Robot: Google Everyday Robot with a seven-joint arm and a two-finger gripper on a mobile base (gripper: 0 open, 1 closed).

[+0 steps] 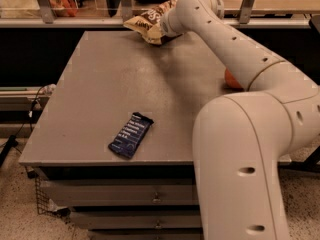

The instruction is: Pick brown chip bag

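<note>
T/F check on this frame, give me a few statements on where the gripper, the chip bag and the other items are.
1. The gripper is at the far edge of the table, right against the brown chip bag. True.
2. The dark-blue bar wrapper lies beside the chip bag. False: it lies near the front edge, well apart from the bag.
3. An orange object is partly hidden behind the arm. True.
4. The chip bag sits in the middle of the table. False: it is at the far edge.
</note>
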